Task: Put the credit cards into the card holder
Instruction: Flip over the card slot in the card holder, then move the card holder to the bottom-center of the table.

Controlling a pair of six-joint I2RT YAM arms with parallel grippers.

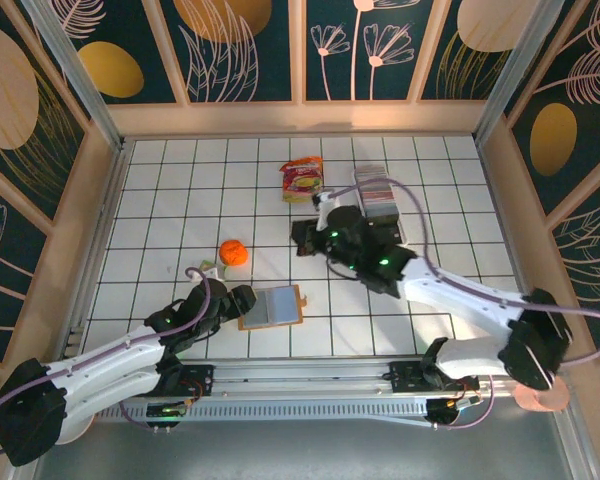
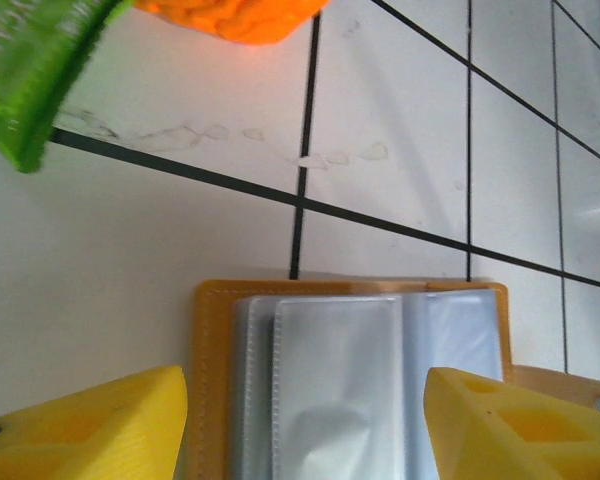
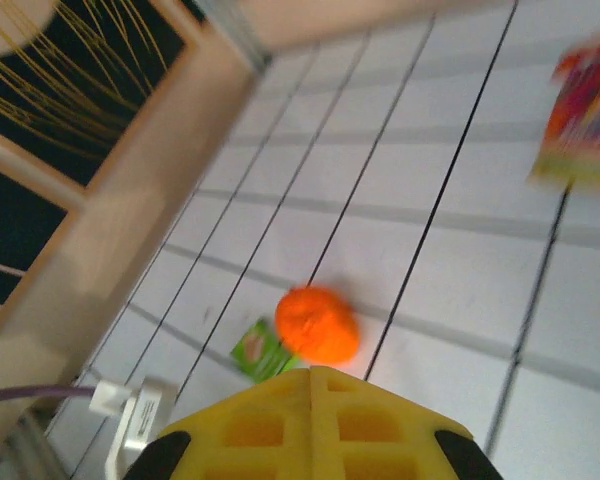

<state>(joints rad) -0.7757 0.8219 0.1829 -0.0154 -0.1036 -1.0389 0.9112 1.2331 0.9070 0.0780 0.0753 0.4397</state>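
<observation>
Seen from above, the card holder [image 1: 271,307] lies open on the bench [image 1: 160,200], grey-blue inside up, at 5 o'clock from the orange ball [image 1: 233,252]. The credit cards [image 1: 380,192] sit packed together at 1 o'clock from the bench's middle, partly under the right arm. The left wrist view adds the holder's clear pockets [image 2: 340,390]. The blurred right wrist view has the green packet [image 3: 258,350] touching the ball, and the snack packet [image 3: 585,120] at 2 o'clock. The left hand [image 2: 305,425] is released, its yellow fingers [image 2: 90,425] spread over the holder and grasping nothing. The right hand [image 3: 313,400] is clenched and empty.
</observation>
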